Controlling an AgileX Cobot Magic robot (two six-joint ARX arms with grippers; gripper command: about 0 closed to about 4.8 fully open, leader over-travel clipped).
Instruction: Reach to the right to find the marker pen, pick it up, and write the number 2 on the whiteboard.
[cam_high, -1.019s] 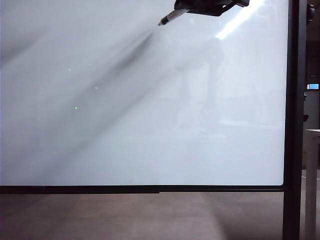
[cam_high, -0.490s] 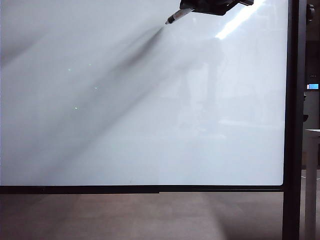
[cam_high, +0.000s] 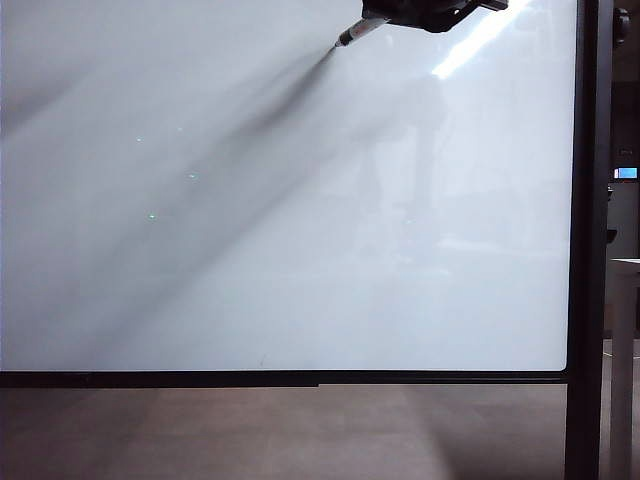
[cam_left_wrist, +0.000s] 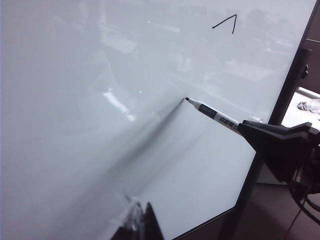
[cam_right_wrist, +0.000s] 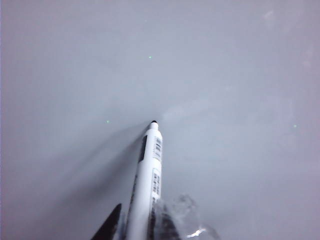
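After sliding a little to the right near the top of the whiteboard (cam_high: 300, 250), stopped with the marker pen (cam_left_wrist: 212, 112) tip seeming to touch the white, right at its shadow. Held tight by the right gripper (cam_right_wrist: 142, 220), jaws clamped on the barrel. Could not tell about the left gripper (cam_left_wrist: 139, 222), low by the board: jaws apart or together. Just one pointy black stroke (cam_left_wrist: 225, 22) drawn, well apart from the tip. Probably ready for the next line of the number 2.

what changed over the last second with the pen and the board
The right claw, shut on the marker pen, shifted right and slightly up along the whiteboard, bringing the tip against its shadow. Grip unchanged; no new stroke appears in the exterior view.
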